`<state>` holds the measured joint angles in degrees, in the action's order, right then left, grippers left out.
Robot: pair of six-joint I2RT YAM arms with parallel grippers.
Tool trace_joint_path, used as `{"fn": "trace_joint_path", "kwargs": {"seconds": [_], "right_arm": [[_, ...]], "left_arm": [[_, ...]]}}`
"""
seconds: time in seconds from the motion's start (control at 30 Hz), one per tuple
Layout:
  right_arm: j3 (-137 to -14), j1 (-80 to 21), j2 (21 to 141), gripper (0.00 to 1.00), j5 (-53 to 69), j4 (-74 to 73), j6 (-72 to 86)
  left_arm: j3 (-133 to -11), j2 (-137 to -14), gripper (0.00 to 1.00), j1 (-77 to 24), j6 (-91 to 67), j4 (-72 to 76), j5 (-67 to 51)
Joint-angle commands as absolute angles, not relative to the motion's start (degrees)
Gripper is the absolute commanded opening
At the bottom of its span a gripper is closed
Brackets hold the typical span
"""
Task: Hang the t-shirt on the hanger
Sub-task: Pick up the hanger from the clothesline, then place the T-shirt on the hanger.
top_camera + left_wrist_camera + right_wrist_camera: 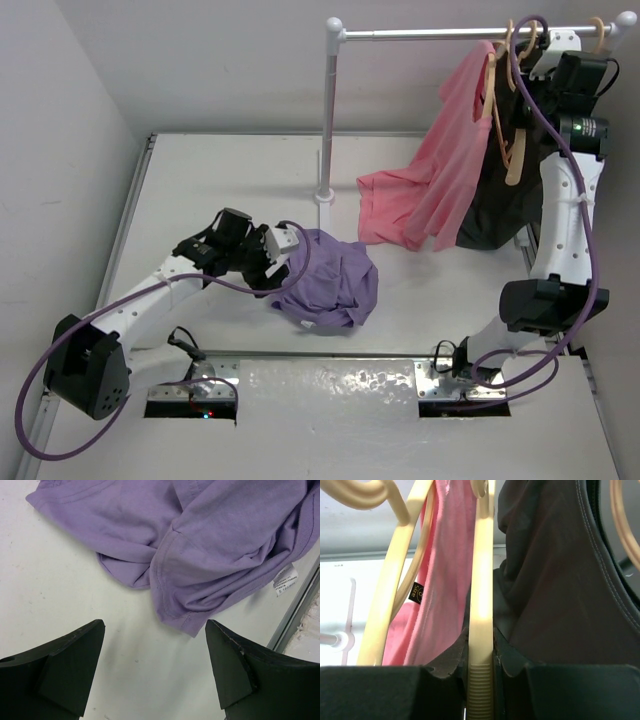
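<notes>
My right gripper (481, 672) pinches the hanger (481, 605) on the rail (430, 33); my left gripper (155, 650) hangs spread beside the t-shirt (215, 540). Next, I judge, the hanger must lift clear.

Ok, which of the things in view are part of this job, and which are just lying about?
Part of the job:
- lavender t-shirt, bunched on the table
- bare hanger, clamped in the right gripper
- left gripper, open, close to the t-shirt's hem

Just there:
- pink shirt, hanging from the rail
- black shirt, hanging beside it
</notes>
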<state>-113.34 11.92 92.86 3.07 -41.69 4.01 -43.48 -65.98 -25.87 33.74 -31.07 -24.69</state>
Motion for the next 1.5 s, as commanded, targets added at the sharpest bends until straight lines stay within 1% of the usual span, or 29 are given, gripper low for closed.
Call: {"fn": "trace_joint_path", "kwargs": {"seconds": [0.0,0.37,0.5,0.63,0.77,0.8,0.97,1.07,1.2,1.47], "right_arm": [[-114.1,12.2,90.0,0.0,1.8,-38.3,3.3],[-114.7,12.2,86.0,0.0,-3.9,-35.9,4.9],[-111.1,12.3,83.3,0.0,-3.8,-37.8,6.3],[-102.4,12.3,78.3,0.0,-3.8,-40.3,9.8],[-92.4,12.2,69.2,0.0,-6.5,-42.4,13.4],[-88.5,12.2,67.6,0.0,-7.7,-44.2,14.8],[-77.6,12.1,58.2,0.0,-11.2,-53.5,18.5],[-66.9,12.1,53.1,0.0,-9.5,-59.1,20.9],[-61.4,12.1,48.9,0.0,-3.0,-63.7,22.8],[-64.3,12.2,46.8,0.0,6.0,-80.9,20.3]], "left_arm": [[-43.2,-64.7,0.79,-25.2,33.0,-29.6,-26.1],[-43.3,-64.3,0.79,-25.0,32.9,-29.4,-25.5],[-43.4,-64.3,0.79,-24.9,32.9,-29.4,-25.1],[-43.8,-64.3,0.8,-24.9,32.9,-29.5,-24.8],[-44.8,-65.3,0.79,-24.9,33.0,-29.7,-24.4],[-45.4,-65.7,0.79,-24.9,33.0,-29.8,-24.3],[-46.8,-67.0,0.79,-24.9,33.4,-29.3,-23.0],[-48.0,-68.6,0.79,-24.9,33.5,-28.8,-21.6],[-49.6,-70.1,0.79,-24.9,33.6,-28.9,-21.9],[-51.9,-71.8,0.79,-24.9,33.8,-28.6,-21.6]]}}
